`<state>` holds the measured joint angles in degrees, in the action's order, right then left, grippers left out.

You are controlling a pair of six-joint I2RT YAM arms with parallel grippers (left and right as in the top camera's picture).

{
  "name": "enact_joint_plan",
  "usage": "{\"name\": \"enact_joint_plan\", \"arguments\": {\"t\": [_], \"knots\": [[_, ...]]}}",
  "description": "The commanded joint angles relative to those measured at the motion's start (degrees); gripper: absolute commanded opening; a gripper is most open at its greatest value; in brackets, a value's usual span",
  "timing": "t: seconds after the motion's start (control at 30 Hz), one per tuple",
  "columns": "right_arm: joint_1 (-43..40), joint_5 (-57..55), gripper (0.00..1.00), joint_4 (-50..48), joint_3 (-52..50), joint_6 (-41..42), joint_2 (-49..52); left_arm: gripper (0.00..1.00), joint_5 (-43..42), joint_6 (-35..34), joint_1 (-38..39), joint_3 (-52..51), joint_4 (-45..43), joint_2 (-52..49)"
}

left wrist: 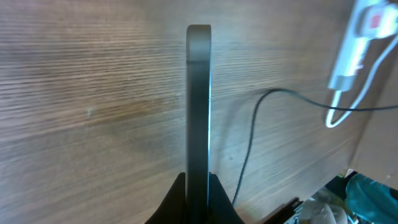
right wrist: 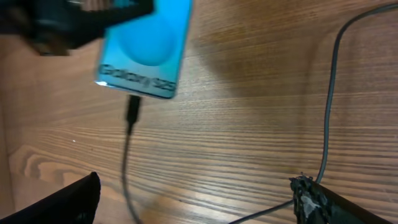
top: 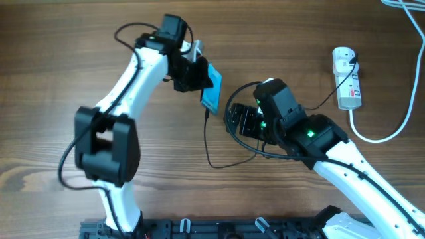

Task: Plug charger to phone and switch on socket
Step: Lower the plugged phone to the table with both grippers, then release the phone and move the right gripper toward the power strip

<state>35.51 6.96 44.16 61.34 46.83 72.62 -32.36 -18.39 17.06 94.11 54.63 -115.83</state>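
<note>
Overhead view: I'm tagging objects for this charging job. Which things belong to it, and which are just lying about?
Belong to the job:
phone, held in the left gripper
charger
socket with its white cable

Lying about:
teal clutter, in the left wrist view's lower right corner
black rail along the overhead view's bottom edge

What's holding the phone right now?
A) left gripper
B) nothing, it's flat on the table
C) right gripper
A. In the left wrist view the phone stands edge-on, clamped in the left gripper. The right gripper is open, with nothing between its fingers.
</note>
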Motion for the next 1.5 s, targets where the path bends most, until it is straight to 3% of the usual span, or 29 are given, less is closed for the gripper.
{"name": "enact_joint_plan", "arguments": {"t": [0.0, 0.4, 0.8, 0.93, 1.03, 1.33, 1.47], "knots": [[-0.13, -1.86, 1.0, 0.04, 0.2, -0.31, -0.74, 0.04, -0.52, -0.09, 0.7, 0.28, -2.67, -2.62], [-0.13, -3.54, 0.99, -1.2, 0.02, -0.15, 1.22, 0.04, 3.76, -0.57, 0.74, 0.28, -10.58, -8.39], [-0.13, -3.08, 0.99, -1.86, 0.02, -0.13, 4.15, 0.05, 3.8, -2.01, 0.79, 0.28, -12.41, -13.16], [-0.13, -3.08, 0.99, -1.77, 0.02, -0.15, 4.15, 0.08, 4.17, -1.99, 0.92, 0.26, -11.28, -14.36], [-0.13, -3.08, 0.99, -1.73, 0.02, -0.15, 4.15, 0.12, 8.96, -1.99, 1.6, 0.26, -10.03, -14.38], [-0.13, -3.1, 0.99, -1.66, 0.02, -0.17, 4.15, 0.13, 12.74, -1.99, 3.41, 0.26, -9.84, -14.36], [-0.13, -3.15, 1.0, -1.22, 0.02, -0.17, 4.15, 0.23, 13.64, -2.01, 3.41, 0.26, -9.44, -14.36]]}}
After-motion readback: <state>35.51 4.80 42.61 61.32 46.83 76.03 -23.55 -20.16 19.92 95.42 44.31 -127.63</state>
